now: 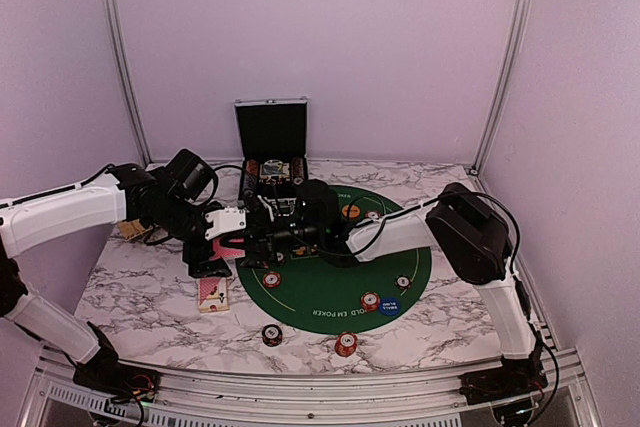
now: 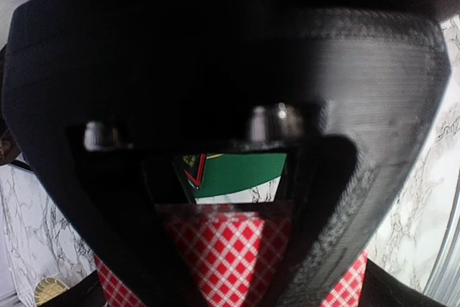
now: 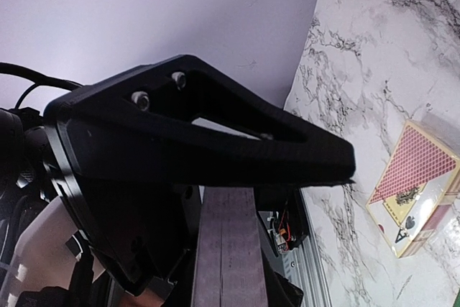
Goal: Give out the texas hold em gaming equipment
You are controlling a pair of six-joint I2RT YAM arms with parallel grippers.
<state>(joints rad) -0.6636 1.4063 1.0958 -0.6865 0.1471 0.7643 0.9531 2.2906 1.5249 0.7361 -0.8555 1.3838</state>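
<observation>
Risk first: handover slip. Red-backed playing cards (image 1: 232,245) up off the table between left gripper (image 1: 218,250) and right gripper (image 1: 258,235), at the left rim of the green mat (image 1: 330,292). Slick, thin, loosely stacked; likely to fan or shear apart under a pinch on one edge, then scatter over marble and mat. Second hazard: crowding. Both wrists nose to nose, little room to pull back without snagging a finger or dragging the stack sideways. Third: boxed deck (image 1: 212,293) on the marble table (image 1: 130,287), just beside the left gripper, easy to clip on a descent.

Right pincer: appears clenched on the stack, dark card edges running under its finger (image 3: 215,127) in the right wrist view. Left pincer: cannot tell, released or gripping; own wrist view blocked by black printed plastic, only a strip of checked card back below.

Materials. Cards: glossy, red-and-white lattice. Fingers: matte black, ridged print layers, wedge-shaped. Mat: round, flat, felt-like, white lettering. Poker chips (image 1: 370,300): small, round, striped rims, some on the mat, some off. Blue marker disc (image 1: 389,306) and orange marker disc (image 1: 350,211): flat, smooth. Case (image 1: 271,132): black, silver-edged, lid upright behind.
</observation>
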